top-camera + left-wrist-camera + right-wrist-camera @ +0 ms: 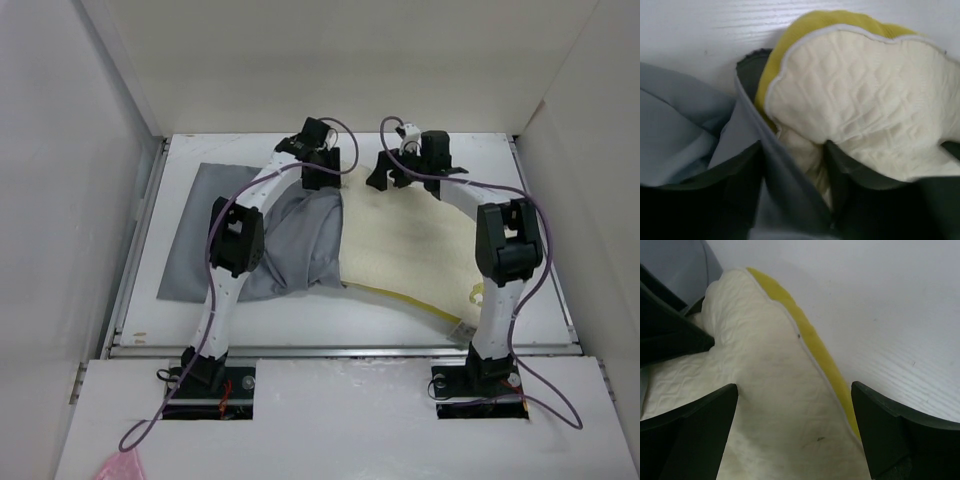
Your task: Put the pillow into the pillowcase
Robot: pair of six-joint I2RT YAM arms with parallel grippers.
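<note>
White table (300, 322); pillow (400, 240) tag (463, 331) writing too small.

Pale cream pillow (410, 250) with a diamond-quilted face, pale grey piping and a bright yellow edge band; plain, unpatterned grey pillowcase (290, 245); white surface (330, 315) with a faint streaked grain; black jaws.

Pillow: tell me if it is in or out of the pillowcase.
Partly in. The pillow has one end tucked inside the grey pillowcase; most of its cream face lies bare outside it.
</note>
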